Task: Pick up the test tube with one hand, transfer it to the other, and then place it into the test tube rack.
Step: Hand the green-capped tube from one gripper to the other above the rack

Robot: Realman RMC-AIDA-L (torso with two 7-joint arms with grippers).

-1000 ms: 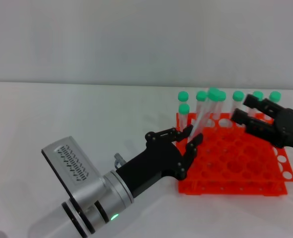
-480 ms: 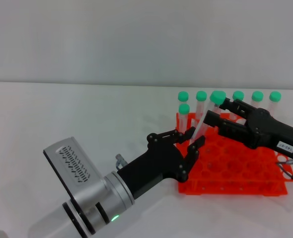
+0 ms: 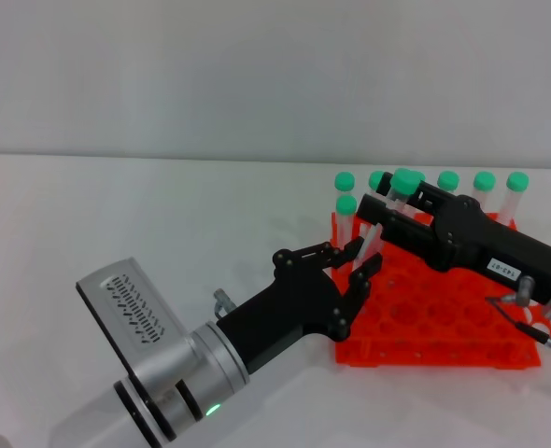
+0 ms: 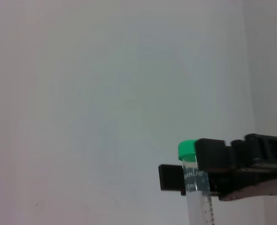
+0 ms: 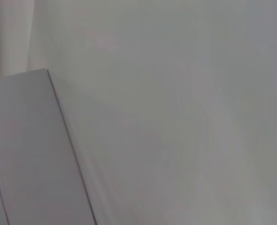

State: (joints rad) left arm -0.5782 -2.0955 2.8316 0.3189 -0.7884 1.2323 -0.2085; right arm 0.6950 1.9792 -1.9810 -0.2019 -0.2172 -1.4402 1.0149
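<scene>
Black pronged fingers of my left gripper [image 3: 358, 259] sit nearest me, closed on the lower part of the slim clear test tube with the green screw cap [image 3: 380, 220], which tilts up over the left side of the bright orange-red plastic rack [image 3: 462, 327]. Beyond it, my right gripper [image 3: 388, 209], black with a white label, has its jaws on either side of the tube just under the cap; I cannot tell whether they grip. Seven more green-capped tubes [image 3: 484, 181] stand along the rack's far and left edges.
</scene>
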